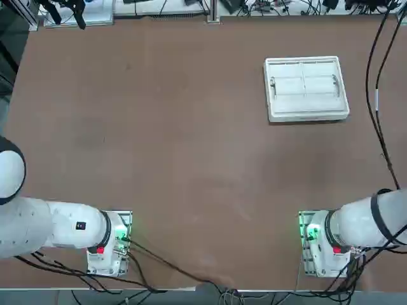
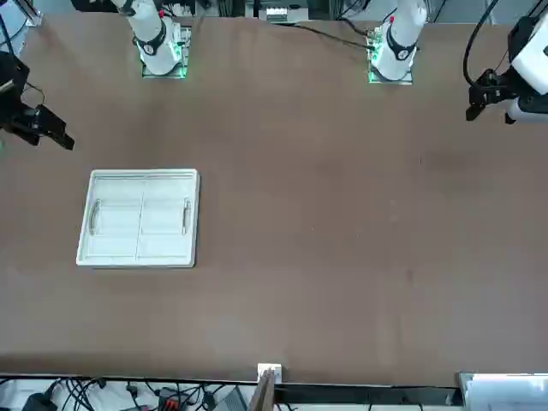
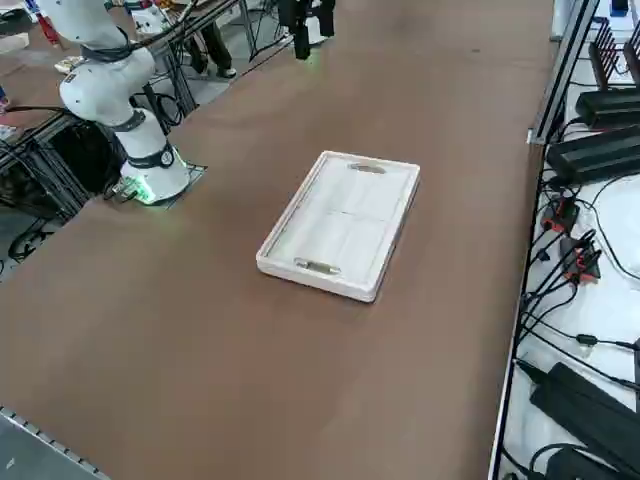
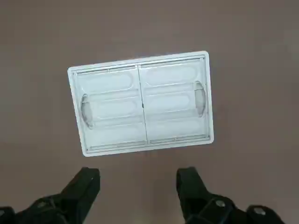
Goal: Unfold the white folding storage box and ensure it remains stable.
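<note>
While the white folding storage box (image 1: 306, 88) lies collapsed flat, nothing inside, right gripper (image 4: 138, 179) spread, holding nothing.

Even, diffuse light from overhead fills the scene, and the brown table (image 1: 159, 140) reads matte, without glare. The folded white box (image 1: 306, 88) throws only a thin, soft shadow along its edge toward 6 o'clock in the top view. In the wrist view the box (image 4: 142, 103) looks slightly washed out and softly focused. Green lamps glow at the arm bases (image 1: 310, 232), tinting the plates around them.
</note>
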You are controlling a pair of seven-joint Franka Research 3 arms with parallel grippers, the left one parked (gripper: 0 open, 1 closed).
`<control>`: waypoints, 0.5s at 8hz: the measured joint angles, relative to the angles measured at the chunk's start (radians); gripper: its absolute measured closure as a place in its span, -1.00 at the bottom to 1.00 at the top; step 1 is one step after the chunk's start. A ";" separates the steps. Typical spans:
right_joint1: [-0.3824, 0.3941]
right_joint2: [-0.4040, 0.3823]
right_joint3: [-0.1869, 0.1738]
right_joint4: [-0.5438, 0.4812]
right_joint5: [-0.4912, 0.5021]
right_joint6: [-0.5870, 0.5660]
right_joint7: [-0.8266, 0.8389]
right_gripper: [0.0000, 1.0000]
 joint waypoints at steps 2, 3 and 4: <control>0.001 0.000 0.005 0.000 0.000 0.000 0.000 -1.00; 0.001 0.000 0.010 0.000 0.002 0.000 0.000 -1.00; 0.004 0.002 0.017 0.000 0.011 0.002 0.001 -1.00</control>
